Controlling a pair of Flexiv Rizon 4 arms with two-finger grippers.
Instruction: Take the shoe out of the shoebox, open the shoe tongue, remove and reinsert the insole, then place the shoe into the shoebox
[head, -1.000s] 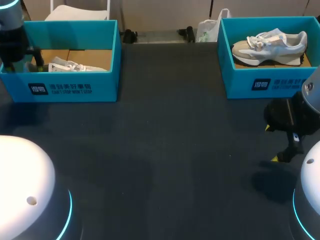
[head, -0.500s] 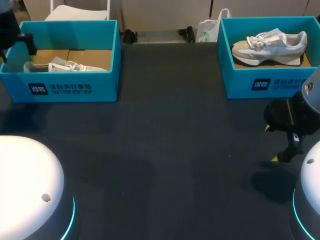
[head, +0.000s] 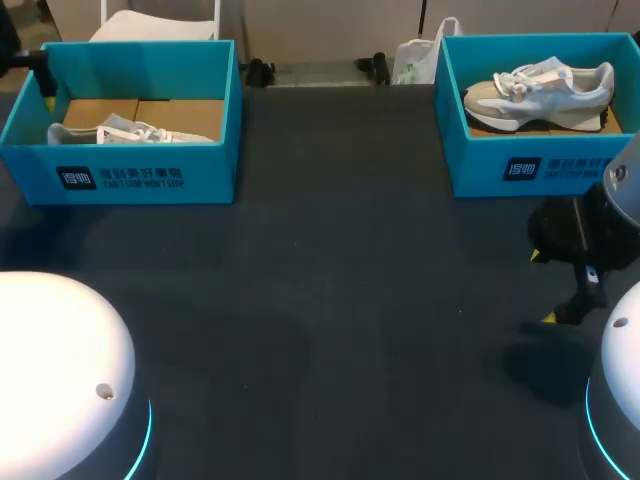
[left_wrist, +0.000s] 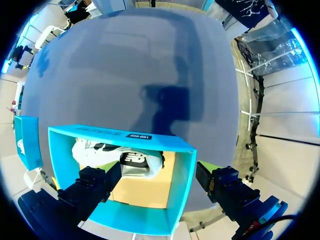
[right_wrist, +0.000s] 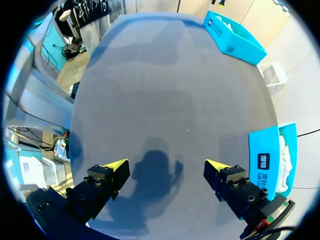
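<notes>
Table (head: 340, 280): plain dark charcoal.
Left box (head: 140, 178): turquoise; black label, white print; tan floor.
Right box (head: 560, 165): turquoise; same label.
Left shoe (head: 135, 132): white, pale grey.
Right shoe (head: 540, 88): white, beige, pale blue-grey; dark outsole.
Left gripper (left_wrist: 157, 170): black.
Right gripper (right_wrist: 166, 165): black, yellow tips.
Arm bases (head: 60, 370): white, cyan ring.

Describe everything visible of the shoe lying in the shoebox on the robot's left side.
The shoe is a white and pale grey lace-up sneaker with a light sole, white laces and a dark mark on its side. Its upper looks like mesh with soft panels. It lies low in the left teal shoebox, on the brown cardboard floor, lengthwise along the front wall, which hides its lower part in the head view. Only the box touches it. Whether it sits flat on its sole cannot be told.
</notes>
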